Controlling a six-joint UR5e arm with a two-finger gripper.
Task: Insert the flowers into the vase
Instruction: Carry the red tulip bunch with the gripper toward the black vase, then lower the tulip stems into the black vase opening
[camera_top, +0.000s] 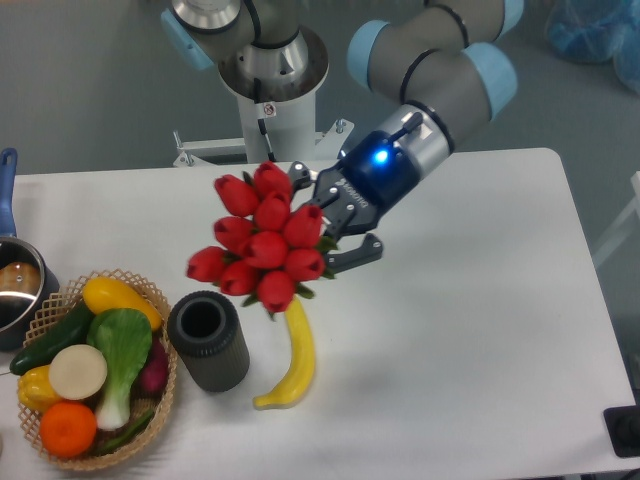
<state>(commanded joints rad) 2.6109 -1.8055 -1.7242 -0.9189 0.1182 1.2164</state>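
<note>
The flowers (262, 238), a tight bunch of red tulips with green leaves, hang in the air above the table, heads pointing left and toward the camera. My gripper (330, 222) is shut on their stems, which are hidden behind the blooms. The vase (208, 340), a short dark ribbed cylinder with an open round mouth, stands upright on the table below and left of the bunch. The lowest tulip is a short way above and to the right of the vase's mouth, apart from it.
A yellow banana (290, 355) lies right of the vase, partly under the bunch. A wicker basket (150, 300) of vegetables and fruit sits touching the vase's left side. A metal pot (15, 285) with a blue handle stands at the left edge.
</note>
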